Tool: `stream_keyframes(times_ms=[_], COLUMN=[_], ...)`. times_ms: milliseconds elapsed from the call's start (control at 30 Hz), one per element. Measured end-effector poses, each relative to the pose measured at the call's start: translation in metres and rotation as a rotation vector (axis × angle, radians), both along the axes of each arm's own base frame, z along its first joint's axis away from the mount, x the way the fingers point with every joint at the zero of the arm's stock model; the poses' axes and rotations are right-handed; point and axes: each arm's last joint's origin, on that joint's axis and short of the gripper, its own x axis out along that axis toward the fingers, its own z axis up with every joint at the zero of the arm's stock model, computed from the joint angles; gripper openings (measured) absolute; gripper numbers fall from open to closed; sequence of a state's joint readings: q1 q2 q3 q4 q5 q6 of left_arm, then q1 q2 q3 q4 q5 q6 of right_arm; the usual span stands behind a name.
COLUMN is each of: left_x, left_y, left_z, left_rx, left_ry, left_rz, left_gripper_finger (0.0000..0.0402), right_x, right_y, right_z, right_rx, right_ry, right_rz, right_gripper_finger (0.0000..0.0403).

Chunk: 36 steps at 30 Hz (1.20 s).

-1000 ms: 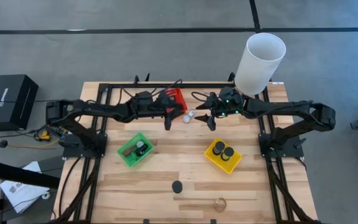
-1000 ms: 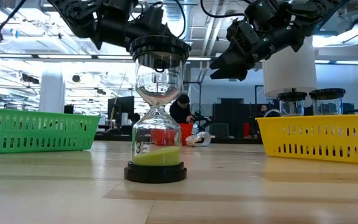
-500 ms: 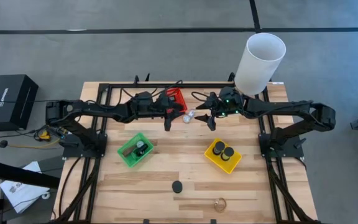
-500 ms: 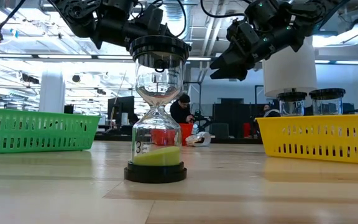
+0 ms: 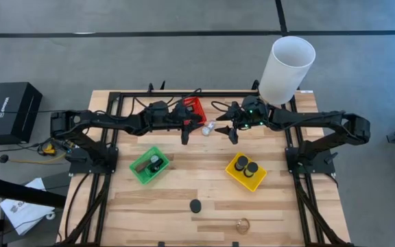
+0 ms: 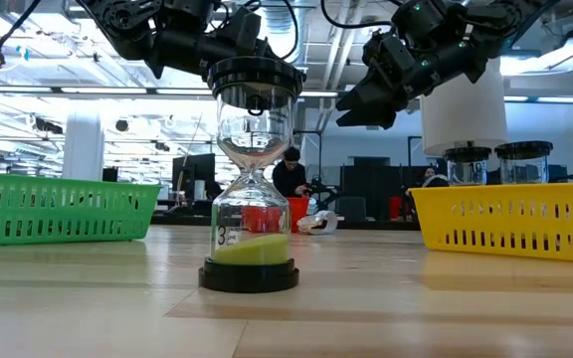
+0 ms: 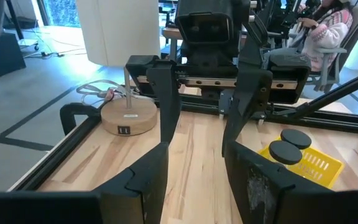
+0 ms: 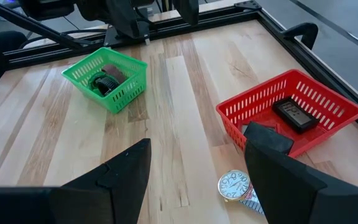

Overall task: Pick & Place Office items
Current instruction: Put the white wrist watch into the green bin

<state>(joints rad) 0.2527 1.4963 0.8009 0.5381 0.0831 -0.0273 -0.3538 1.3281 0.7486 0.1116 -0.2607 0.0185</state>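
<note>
My left gripper (image 5: 185, 136) hangs open above the table, just near of the red basket (image 5: 194, 108). My right gripper (image 5: 234, 136) faces it, also open and in the air, right of a small round clock face with a tag (image 8: 235, 185) that lies flat on the wood. The red basket (image 8: 291, 115) holds black flat pieces. In the green basket (image 5: 149, 165) lie a brown strap and a dark round piece. Two black-capped hourglasses stand in the yellow basket (image 5: 246, 171). An hourglass with green sand (image 6: 254, 179) stands upright near the front edge. A gold round piece (image 5: 243, 224) lies beside it.
The tall white cylinder lamp (image 5: 286, 68) stands on its round wooden base (image 7: 128, 115) at the far right corner, close behind my right arm. A black metal frame (image 5: 118, 103) runs around the table's far and side edges. Bare wood shows between the baskets. People sit in the room beyond.
</note>
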Motion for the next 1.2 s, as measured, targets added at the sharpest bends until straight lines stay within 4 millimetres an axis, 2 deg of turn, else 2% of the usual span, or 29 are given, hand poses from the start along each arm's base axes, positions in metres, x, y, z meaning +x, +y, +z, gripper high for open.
stream_keyframes(times_ms=[633,1200], left_x=[0.0,0.007], left_y=[-0.004,-0.048], left_z=[-0.004,-0.006], left_rx=[0.017,0.085], left_ry=[0.049,0.064], left_rz=[-0.017,-0.169], left_gripper_finger=[0.0143,0.0122], right_x=[0.0,0.0], right_y=[0.0,0.0], right_z=[0.0,0.0], right_rx=[0.0,0.0], right_ry=[0.0,0.0], right_rz=[0.0,0.0], right_gripper_finger=[0.0249,0.0249])
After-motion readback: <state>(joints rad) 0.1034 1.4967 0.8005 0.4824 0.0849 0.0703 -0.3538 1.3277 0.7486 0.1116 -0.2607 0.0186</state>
